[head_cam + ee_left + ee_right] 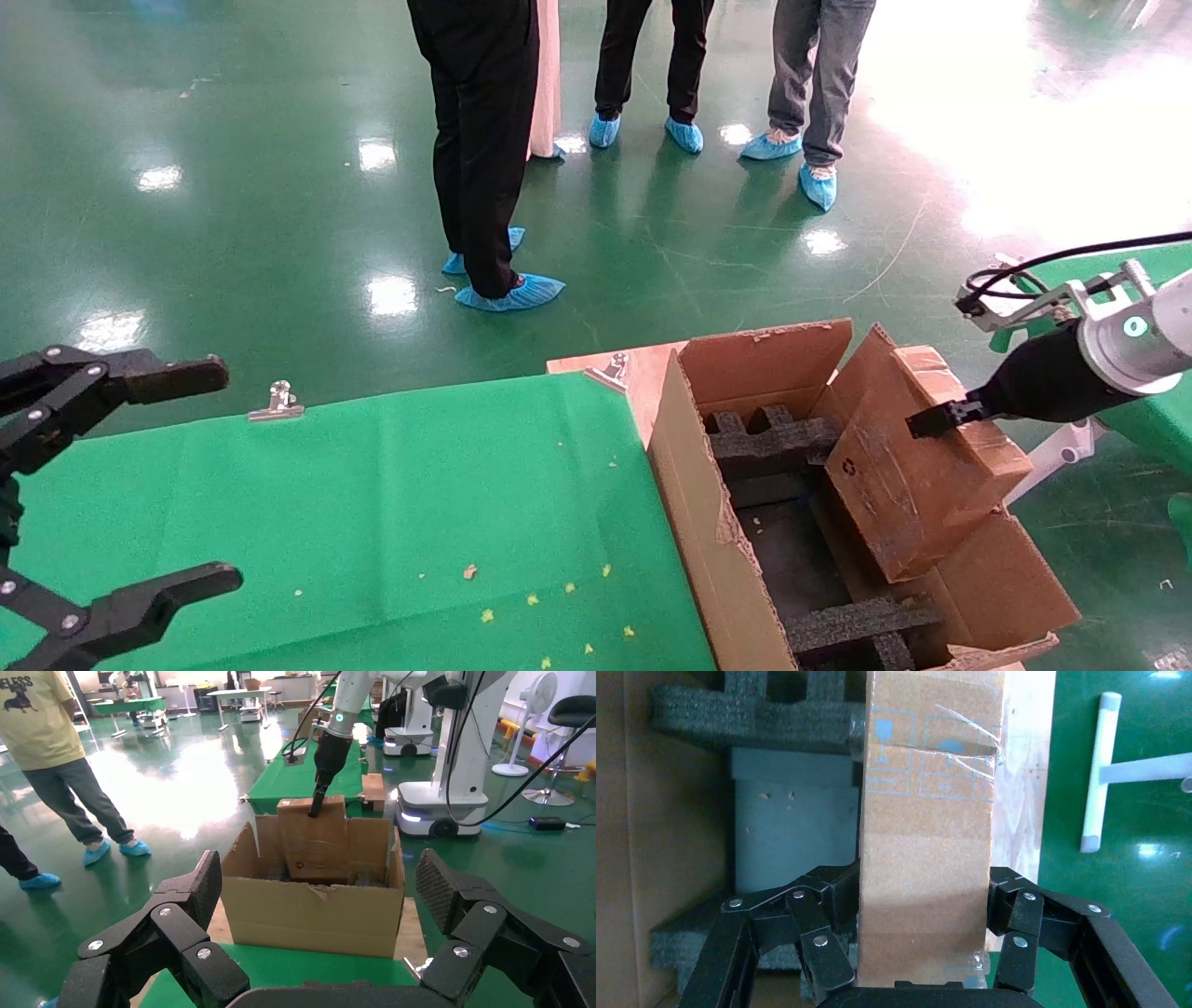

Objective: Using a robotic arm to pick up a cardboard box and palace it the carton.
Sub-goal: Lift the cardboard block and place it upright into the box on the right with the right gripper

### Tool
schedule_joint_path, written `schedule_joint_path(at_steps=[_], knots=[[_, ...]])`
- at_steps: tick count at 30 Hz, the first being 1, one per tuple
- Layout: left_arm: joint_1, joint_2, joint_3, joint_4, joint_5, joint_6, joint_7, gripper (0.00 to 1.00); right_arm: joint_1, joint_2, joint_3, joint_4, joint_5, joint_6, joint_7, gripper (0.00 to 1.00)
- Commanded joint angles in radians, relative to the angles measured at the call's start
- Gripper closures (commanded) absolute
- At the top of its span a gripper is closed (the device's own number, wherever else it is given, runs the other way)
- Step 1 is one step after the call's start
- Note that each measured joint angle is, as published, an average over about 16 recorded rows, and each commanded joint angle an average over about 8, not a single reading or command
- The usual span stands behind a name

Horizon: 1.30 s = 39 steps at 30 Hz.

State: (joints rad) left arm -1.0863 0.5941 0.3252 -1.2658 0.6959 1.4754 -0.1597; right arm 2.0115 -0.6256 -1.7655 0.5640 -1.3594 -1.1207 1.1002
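My right gripper [936, 419] is shut on the small brown cardboard box [917, 466], its jaws pressed on the box's two broad faces. It holds the box tilted, lower end down inside the large open carton [694, 503], over the black foam inserts [773, 443]. In the right wrist view the box's narrow edge [926, 832] fills the gap between the fingers [828, 899], above the foam [743, 720]. The left wrist view shows the carton [309, 913], the box [316, 843] and the right gripper [315, 808] from afar. My left gripper [140, 485] is open and empty at the left.
A green cloth [372, 522] covers the table left of the carton, held by metal clips [277, 401]. Several people [484, 140] stand on the green floor behind. A white frame [1057, 457] and another green table [1155, 410] stand to the right.
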Motion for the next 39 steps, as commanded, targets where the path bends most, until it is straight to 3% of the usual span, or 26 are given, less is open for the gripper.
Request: schedule_joint_path(at_steps=[1,20,39], knots=[[0.0,0.0,0.0,0.0,0.0,0.0,0.0,0.0,-0.001,-0.007,-0.004,0.013,-0.009,0.015,0.024,1.0],[0.0,0.0,0.0,0.0,0.0,0.0,0.0,0.0,-0.059,-0.012,-0.029,0.096,-0.054,0.111,0.09,1.0],[0.0,0.0,0.001,0.0,0.0,0.0,0.0,0.0,-0.165,-0.02,-0.031,0.118,-0.038,0.221,0.08,1.0]])
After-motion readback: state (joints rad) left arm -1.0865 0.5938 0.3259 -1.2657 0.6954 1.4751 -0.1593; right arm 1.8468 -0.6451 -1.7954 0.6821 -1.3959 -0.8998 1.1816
